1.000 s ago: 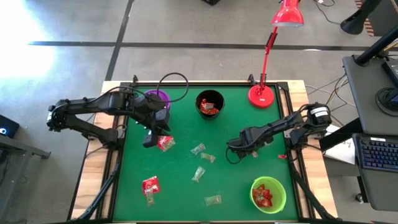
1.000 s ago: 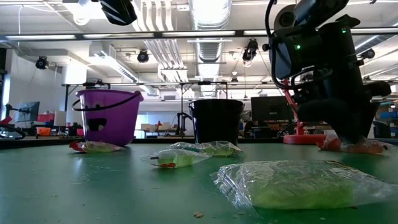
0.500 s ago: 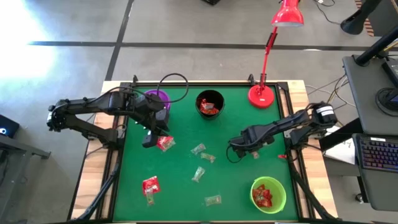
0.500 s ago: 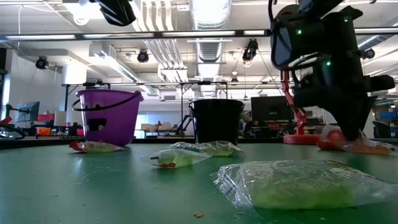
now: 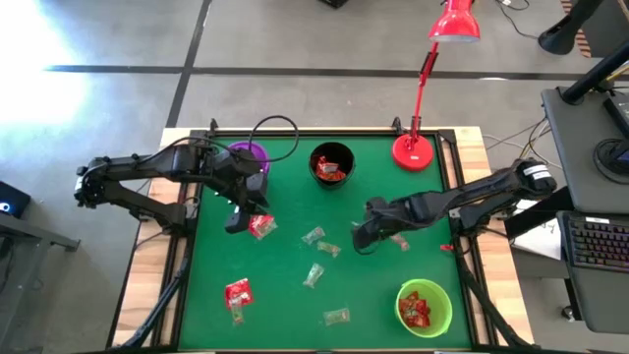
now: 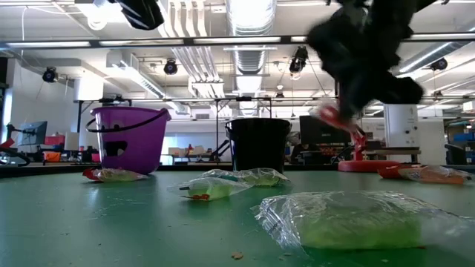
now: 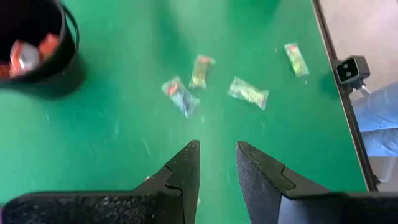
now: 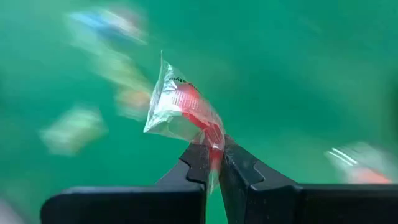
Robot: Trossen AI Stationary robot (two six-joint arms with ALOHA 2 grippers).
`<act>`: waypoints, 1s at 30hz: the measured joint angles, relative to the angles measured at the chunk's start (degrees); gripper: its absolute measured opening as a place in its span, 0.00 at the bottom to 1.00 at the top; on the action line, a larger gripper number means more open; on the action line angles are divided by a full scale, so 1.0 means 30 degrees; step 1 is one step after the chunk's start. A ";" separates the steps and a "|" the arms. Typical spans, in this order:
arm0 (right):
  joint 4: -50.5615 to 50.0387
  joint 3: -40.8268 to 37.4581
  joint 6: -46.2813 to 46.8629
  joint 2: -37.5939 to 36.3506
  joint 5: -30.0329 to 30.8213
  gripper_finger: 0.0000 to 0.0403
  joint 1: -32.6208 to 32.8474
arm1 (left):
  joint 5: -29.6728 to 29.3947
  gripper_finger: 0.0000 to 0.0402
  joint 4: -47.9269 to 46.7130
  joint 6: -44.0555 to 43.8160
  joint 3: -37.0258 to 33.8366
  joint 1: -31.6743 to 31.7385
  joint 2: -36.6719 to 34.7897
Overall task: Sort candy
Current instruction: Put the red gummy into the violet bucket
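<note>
My right gripper point(image 8: 214, 149) hangs over the table's right half point(image 5: 360, 239), shut on a candy point(image 8: 180, 109), a clear crinkly wrapper with a red sweet inside; the low view shows it as a red blur point(image 6: 332, 116). My left gripper point(image 7: 217, 155) hovers open at the left point(image 5: 236, 222), beside a red candy point(image 5: 261, 227) lying flat on the green mat. Nothing is between its fingers. Several more candies point(image 5: 314, 236) point(image 5: 238, 293) point(image 5: 337, 317) lie scattered on the mat. My right gripper pinches one end of the candy's wrapper point(image 8: 212, 138) between its two fingertips. The fingers slant downward from above. The rest of the wrapper sticks out past the fingertips, lifted clear of the mat.
A purple cup point(image 5: 248, 155) and a black cup point(image 5: 332, 163) holding red candies stand at the far edge. A green cup point(image 5: 425, 306) with red candies stands near right. A red desk lamp point(image 5: 416, 149) stands at the far right. A pale candy point(image 5: 398, 241) lies under my right arm.
My right gripper has risen from the mat and shifted a little toward the table's left, tipping its fingers out to the left. It has carried the red candy up clear of the mat. A pale candy stays where the gripper was.
</note>
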 joint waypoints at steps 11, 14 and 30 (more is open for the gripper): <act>1.0523 0.0007 -0.4632 -0.1026 0.3262 0.03 0.0015 | 0.0006 0.21 0.1839 0.1349 0.0000 0.0036 0.0102; 1.2328 0.0015 -0.5901 -0.0882 0.3751 0.03 0.0005 | -0.0101 0.21 0.2706 0.1349 0.0000 0.0066 0.0472; 0.8961 0.4352 -1.1065 0.0379 0.5517 0.03 -0.0113 | 0.0318 0.21 0.8381 0.0832 0.0000 0.0192 0.3260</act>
